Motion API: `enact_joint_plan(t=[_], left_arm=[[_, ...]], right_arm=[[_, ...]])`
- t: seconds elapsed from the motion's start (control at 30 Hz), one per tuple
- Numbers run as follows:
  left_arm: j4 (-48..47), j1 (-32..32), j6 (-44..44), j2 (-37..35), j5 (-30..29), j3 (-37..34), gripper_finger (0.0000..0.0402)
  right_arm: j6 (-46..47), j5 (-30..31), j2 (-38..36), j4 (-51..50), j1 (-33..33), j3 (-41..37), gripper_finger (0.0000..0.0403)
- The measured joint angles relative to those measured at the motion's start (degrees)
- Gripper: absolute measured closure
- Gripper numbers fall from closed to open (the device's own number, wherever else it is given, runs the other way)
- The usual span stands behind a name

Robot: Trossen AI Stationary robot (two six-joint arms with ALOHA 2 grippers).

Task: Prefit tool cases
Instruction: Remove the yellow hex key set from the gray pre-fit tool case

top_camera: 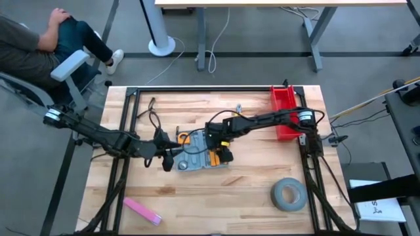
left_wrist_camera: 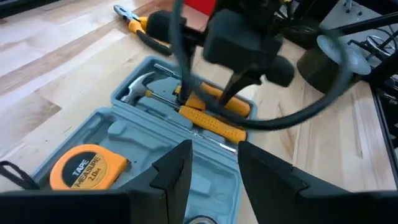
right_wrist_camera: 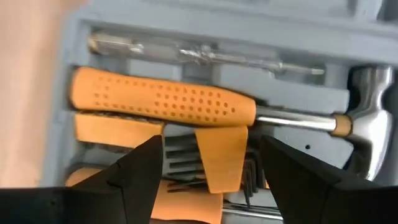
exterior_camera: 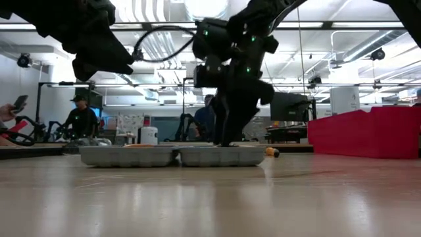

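tool case (top_camera: 197, 157) beneath right hand (top_camera: 223, 143)

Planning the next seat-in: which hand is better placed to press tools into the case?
Right hand, probably: open, directly over the hex-key set in the tool case. Left hand waits at the case's edge.

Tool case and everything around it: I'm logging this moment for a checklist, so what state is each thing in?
tool case: open, lying flat on the table.
hammer: seated in its recess.
tape measure: seated in its recess.
pliers: loose on the table, outside the case.
tape roll: lying flat, apart from the case.
left gripper: open, beside the case.
right gripper: open over the tools, holding nothing.
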Motion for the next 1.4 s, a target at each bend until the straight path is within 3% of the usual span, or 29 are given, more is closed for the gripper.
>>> enact_joint_plan(t=[0.23, 0.5, 1.1, 1.4], left_arm=[[-0.36, 0.0, 0.15, 0.0, -0.02, 0.0, 0.0264], [-0.36, 0.0, 0.22, 0.0, -0.03, 0.0, 0.0264], [-0.42, -0.04, 0.78, 0.0, 0.66, 0.0, 0.0264], [-0.43, -0.02, 0.78, 0.0, 0.96, 0.0, 0.0264]], right_arm=[[0.01, -0.2, -0.99, -2.19, -0.09, 2.47, 0.0152], [6.21, -1.22, 0.0, -3.84, -0.25, 2.8, 0.0154], [2.41, 7.75, 1.09, -5.13, 3.42, 2.8, 0.0146], [4.35, 1.51, 1.05, -7.08, 3.9, 2.64, 0.0158]])
